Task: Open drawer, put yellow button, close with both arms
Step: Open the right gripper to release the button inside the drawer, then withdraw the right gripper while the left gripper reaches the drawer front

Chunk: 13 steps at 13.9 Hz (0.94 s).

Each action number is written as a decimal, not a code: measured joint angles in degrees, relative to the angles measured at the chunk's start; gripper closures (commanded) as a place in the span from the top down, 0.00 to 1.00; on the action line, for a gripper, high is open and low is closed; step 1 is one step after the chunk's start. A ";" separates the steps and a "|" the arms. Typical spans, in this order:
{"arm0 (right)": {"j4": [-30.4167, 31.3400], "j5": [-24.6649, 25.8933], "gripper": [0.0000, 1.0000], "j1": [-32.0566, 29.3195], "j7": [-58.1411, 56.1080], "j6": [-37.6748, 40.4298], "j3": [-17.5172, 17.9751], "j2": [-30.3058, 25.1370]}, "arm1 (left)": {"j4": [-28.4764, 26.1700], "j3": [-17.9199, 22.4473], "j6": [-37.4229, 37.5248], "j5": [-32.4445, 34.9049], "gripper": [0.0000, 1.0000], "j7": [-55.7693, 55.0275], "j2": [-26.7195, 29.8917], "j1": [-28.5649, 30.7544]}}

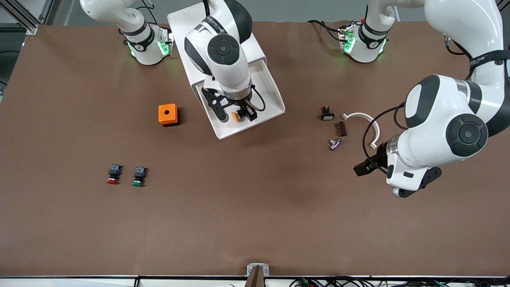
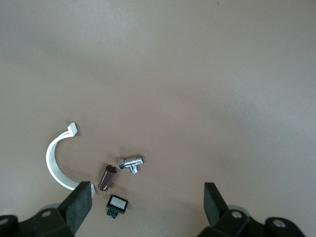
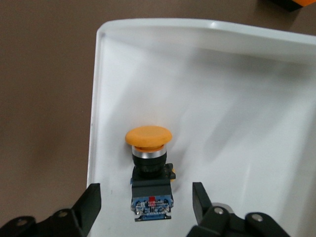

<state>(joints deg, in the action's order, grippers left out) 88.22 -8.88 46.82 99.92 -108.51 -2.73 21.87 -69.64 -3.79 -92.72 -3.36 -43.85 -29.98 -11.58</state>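
Near the drawer [image 1: 275,101] tray's front edge, the yellow button [image 3: 148,170] lies released between my right gripper's [image 3: 145,200] wide-spread fingers; I should rise straight clear. My left gripper [image 2: 147,200] waits, spread wide.

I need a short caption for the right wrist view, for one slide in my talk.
The open right gripper hovers over the yellow button, which lies in the white tray of the open drawer.

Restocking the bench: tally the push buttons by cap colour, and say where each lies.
Yellow: 1, the yellow button in the open drawer, under the right gripper.
Red: 1, red button on the table.
Green: 1, green button beside it.
White: 1, white button on the table, by the white curved piece.
Total: 4
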 measured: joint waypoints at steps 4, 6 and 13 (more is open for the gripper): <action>-7.99 -0.01 1.00 -1.49 -2.82 11.71 -0.16 -0.84 | -0.37 -0.19 -0.55 0.00 1.00 0.00 -0.03 -0.78; -10.28 -0.01 1.00 -3.34 -11.52 17.74 -0.27 -1.74 | -0.90 -0.35 -2.10 0.00 1.00 0.00 -0.41 -2.26; -10.42 0.00 1.00 -16.63 -50.33 27.34 -0.74 -10.62 | -4.94 -2.09 -15.11 0.00 1.00 2.12 -4.33 -10.54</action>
<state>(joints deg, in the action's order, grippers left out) 77.80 -8.88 30.18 49.59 -81.17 -3.47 11.25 -74.57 -5.88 -107.84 -3.36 -41.73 -34.31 -22.13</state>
